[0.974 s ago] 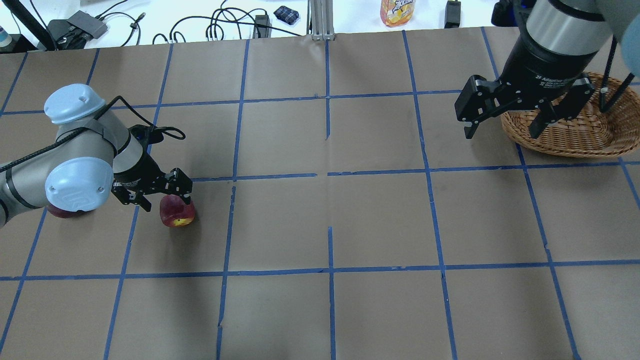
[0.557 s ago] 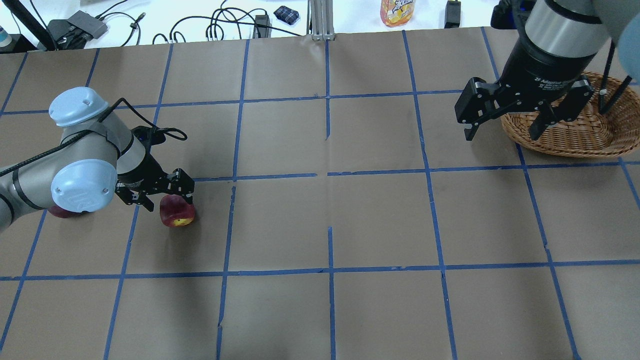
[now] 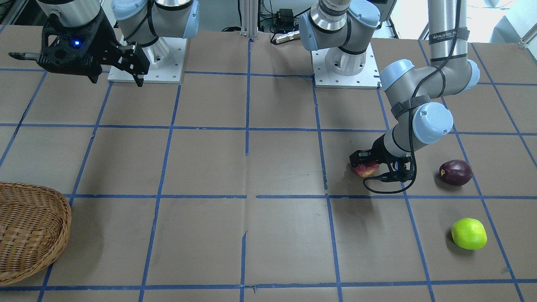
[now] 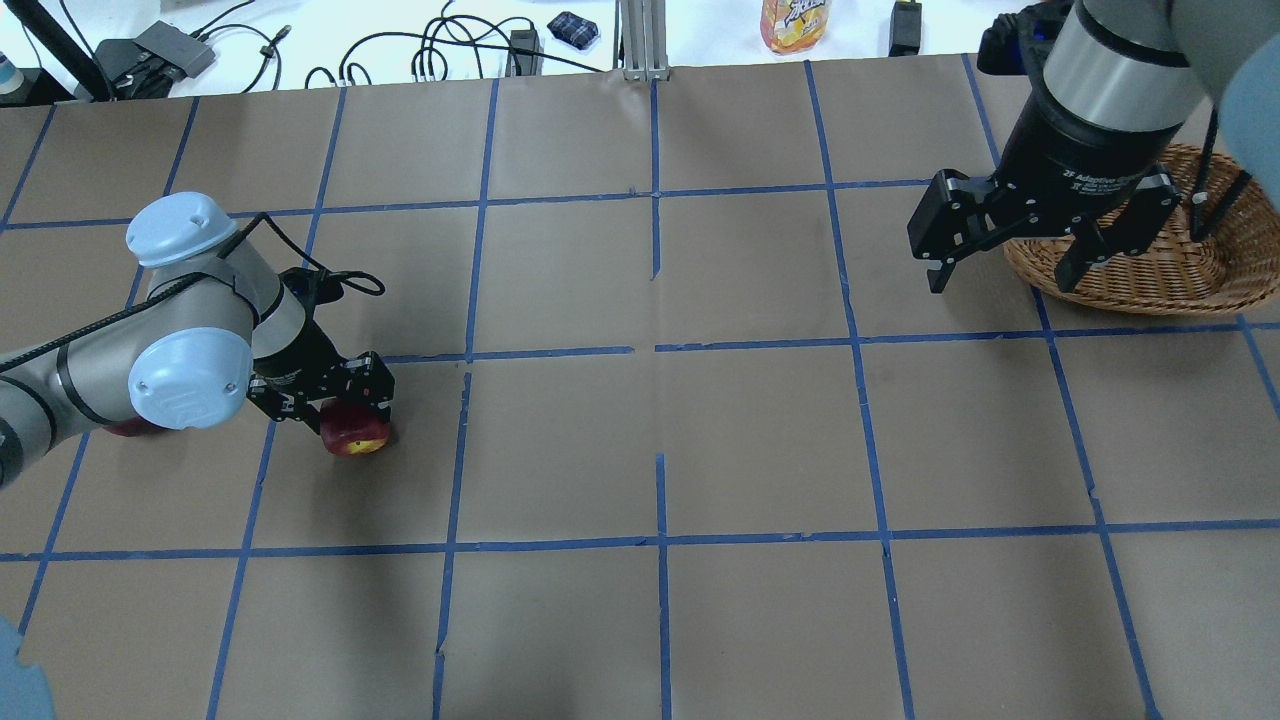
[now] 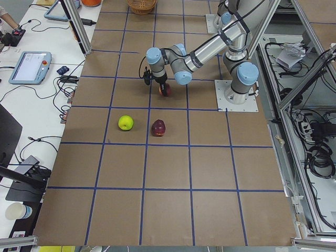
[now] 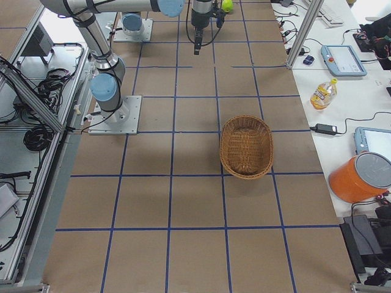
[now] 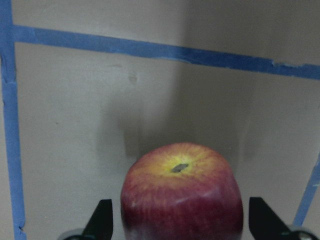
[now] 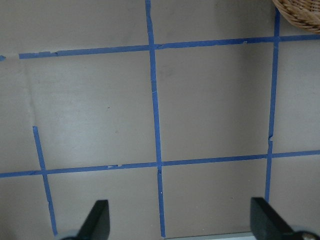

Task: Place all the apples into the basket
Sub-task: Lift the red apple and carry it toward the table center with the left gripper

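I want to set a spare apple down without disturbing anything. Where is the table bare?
The wide middle stretch between the red apple and the basket is bare. Crowded: the robot's left end, where the left tool straddles the red apple with the purple apple and green apple close by, and beside the basket, where the open right tool hangs.

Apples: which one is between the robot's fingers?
The red apple: the fingers of the left gripper straddle it. The purple apple and green apple lie apart.
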